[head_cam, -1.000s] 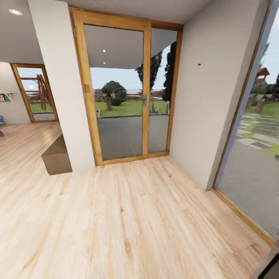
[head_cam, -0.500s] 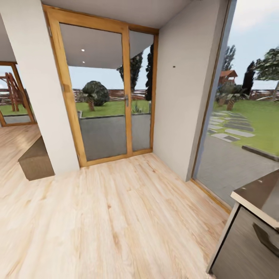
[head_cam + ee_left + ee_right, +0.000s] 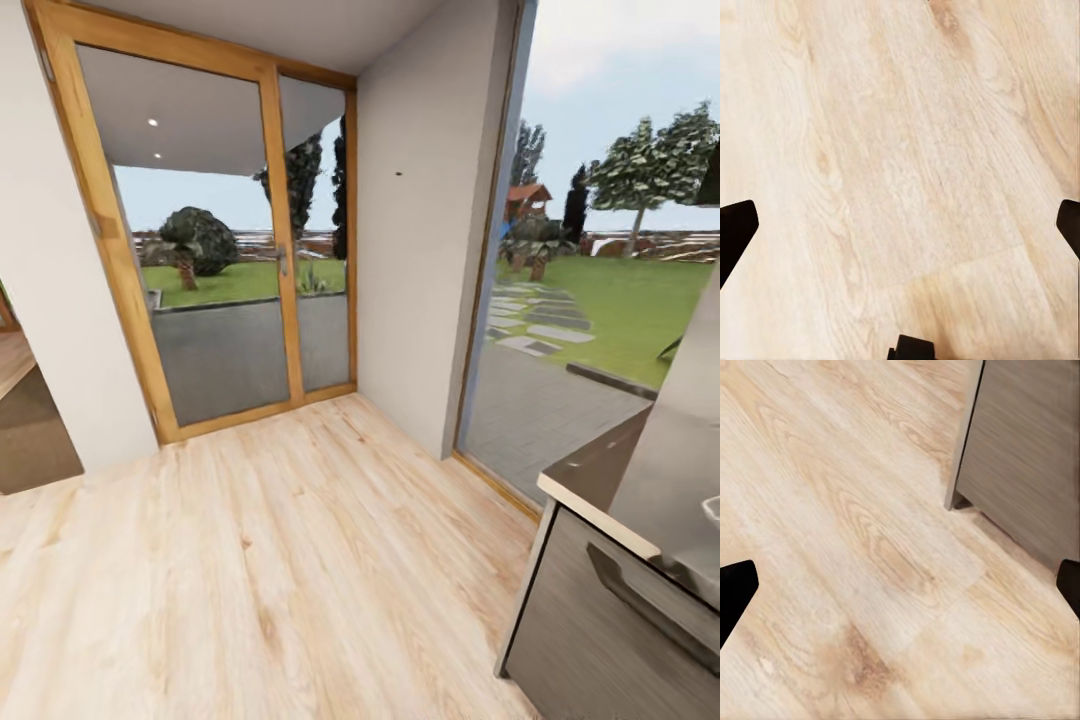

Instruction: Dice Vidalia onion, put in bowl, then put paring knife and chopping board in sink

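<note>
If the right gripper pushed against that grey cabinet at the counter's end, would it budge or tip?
Probably neither. The cabinet stands flat on the wooden floor under the countertop, so it looks heavy and fixed. Its smooth front may let the fingers slide.

Pale wooden plank floor (image 3: 260, 560) fills the lower frame, with a dark grey cabinet (image 3: 590, 640) under a smooth grey countertop (image 3: 600, 470) standing at lower right.
</note>
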Controlling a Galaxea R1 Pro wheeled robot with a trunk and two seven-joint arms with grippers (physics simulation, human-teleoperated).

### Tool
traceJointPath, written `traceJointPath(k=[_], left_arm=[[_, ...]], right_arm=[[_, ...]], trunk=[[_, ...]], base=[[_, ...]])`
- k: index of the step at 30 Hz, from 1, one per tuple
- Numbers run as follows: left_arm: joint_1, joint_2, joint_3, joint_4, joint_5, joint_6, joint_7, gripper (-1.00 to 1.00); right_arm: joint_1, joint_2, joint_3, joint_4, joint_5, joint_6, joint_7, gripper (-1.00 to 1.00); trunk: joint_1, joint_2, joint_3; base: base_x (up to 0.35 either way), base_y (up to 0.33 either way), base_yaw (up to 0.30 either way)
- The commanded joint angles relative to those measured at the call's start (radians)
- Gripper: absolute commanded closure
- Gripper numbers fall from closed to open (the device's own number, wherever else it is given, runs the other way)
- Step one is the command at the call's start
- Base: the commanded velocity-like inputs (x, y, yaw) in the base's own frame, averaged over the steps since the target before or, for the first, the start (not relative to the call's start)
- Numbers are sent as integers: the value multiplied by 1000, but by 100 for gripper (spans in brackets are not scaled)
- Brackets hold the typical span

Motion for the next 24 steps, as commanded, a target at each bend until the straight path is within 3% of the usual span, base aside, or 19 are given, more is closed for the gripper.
traceJointPath(k=[1, 24], left_arm=[[0, 0, 1, -1, 0, -2, -1, -100], [0, 1, 1, -1, 0, -2, 0, -100]], right_arm=[[0, 1, -2, 0, -3, -2, 1, -100], [0, 1, -2, 0, -3, -2, 1, -100]], trunk=[[0, 0, -1], [0, 0, -1]], base=[[0, 0, -274], [0, 0, -275]])
